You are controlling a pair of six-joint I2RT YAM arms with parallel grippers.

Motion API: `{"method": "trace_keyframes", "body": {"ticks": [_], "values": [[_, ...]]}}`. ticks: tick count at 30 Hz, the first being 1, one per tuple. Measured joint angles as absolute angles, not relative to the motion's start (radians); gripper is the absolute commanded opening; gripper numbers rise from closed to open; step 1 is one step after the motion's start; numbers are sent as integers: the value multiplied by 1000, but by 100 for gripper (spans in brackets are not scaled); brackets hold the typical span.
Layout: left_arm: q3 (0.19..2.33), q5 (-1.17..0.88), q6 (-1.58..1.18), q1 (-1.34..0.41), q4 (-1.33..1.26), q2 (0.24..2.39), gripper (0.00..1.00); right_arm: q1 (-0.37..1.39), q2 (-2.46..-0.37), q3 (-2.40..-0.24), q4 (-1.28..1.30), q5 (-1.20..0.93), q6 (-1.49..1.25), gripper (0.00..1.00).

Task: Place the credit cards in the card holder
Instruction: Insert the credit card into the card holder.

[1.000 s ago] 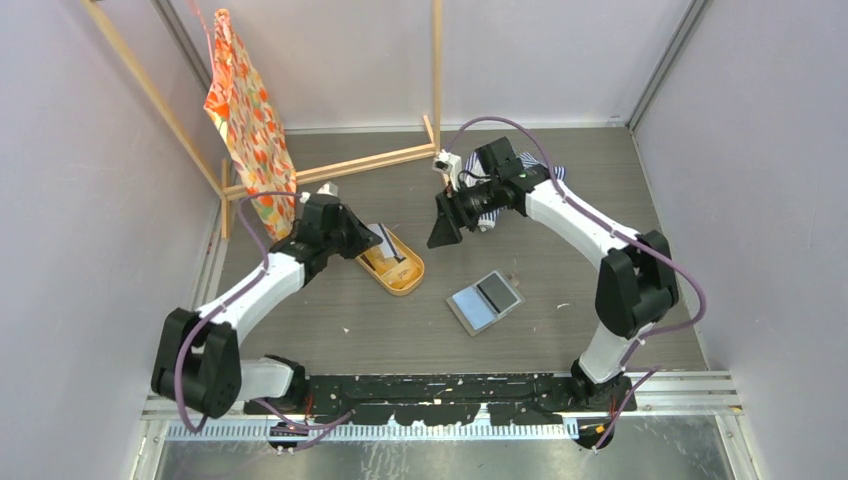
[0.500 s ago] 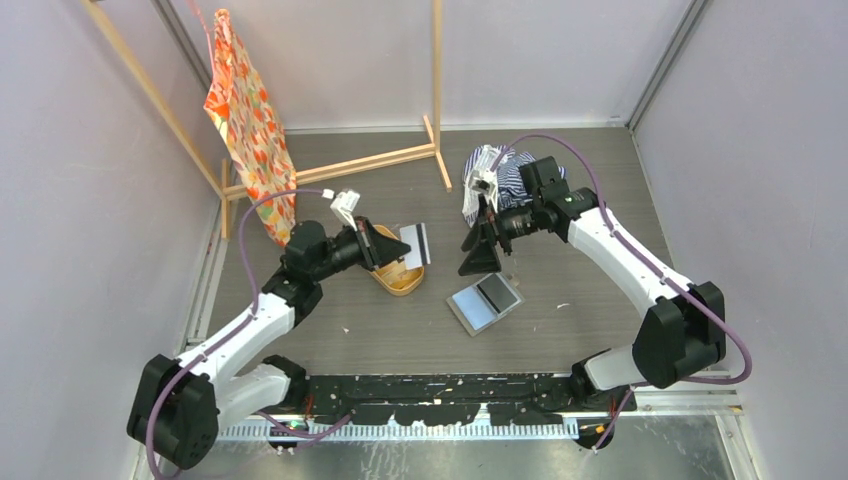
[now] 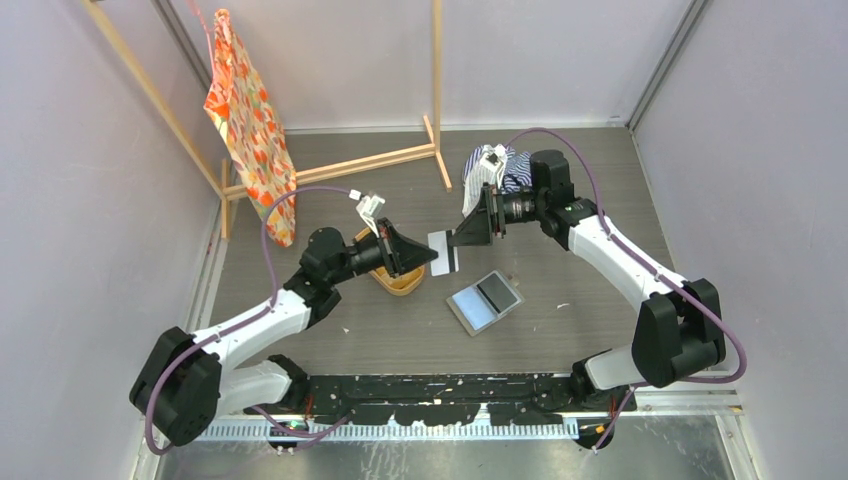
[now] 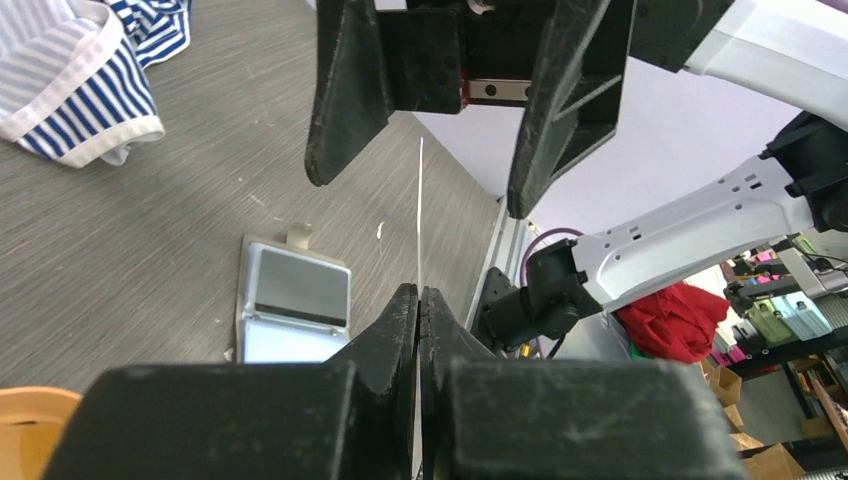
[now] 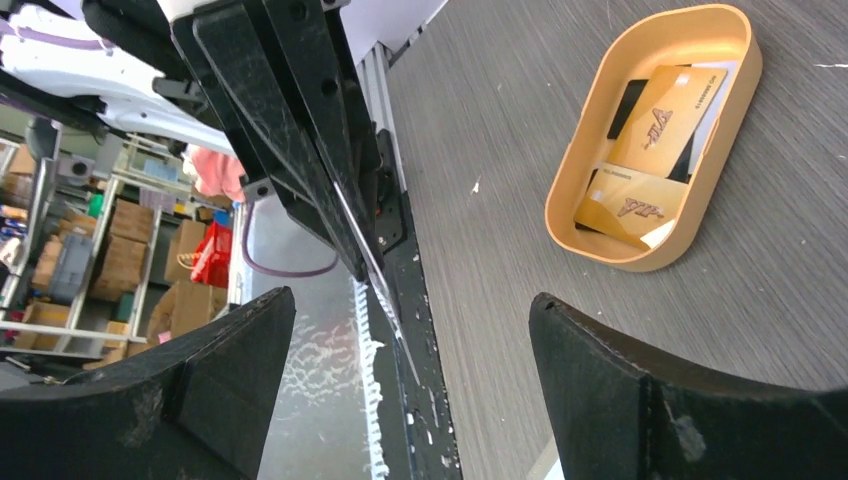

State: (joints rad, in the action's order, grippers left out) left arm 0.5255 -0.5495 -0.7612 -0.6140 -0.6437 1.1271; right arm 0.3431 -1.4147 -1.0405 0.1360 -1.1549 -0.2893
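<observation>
1. The left end effector [image 3: 430, 256] is pinching a card [image 3: 443, 251] flat above the surface.
2. The right end effector [image 3: 456, 240] is facing it, spread wide and straddling the card's far end without touching.
3. The card holder [image 3: 484, 301] is lying open nearby, nearer the right arm.

Soft, even light from above fills the top view, and shadows on the table [image 3: 400, 330] are faint. In the right wrist view the right gripper [image 5: 412, 298] is blurred at 4 and 8 o'clock, and a metal rail [image 5: 320, 380] glares at 7 o'clock. The left wrist view shows the credit card [image 4: 419, 215] edge-on as a thin pale line, possibly overexposed.
</observation>
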Motion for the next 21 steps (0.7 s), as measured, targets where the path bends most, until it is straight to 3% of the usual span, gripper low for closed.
{"method": "trace_keyframes", "body": {"ticks": [6, 10, 15, 17, 21], "values": [[525, -542, -783, -631, -688, 1141, 0, 343, -1415, -1040, 55, -1159, -384, 60], [525, -533, -789, -631, -701, 1144, 0, 343, -1415, -1040, 20, -1170, -415, 31], [525, -520, -797, -631, -704, 1144, 0, 343, -1415, -1040, 0, -1191, -429, 4], [525, -516, -800, -631, -702, 1143, 7, 343, -1415, -1040, -2, -1200, -424, 1], [525, -506, -796, -631, -660, 1131, 34, 343, -1414, -1041, 38, -1222, -359, 1]]}}
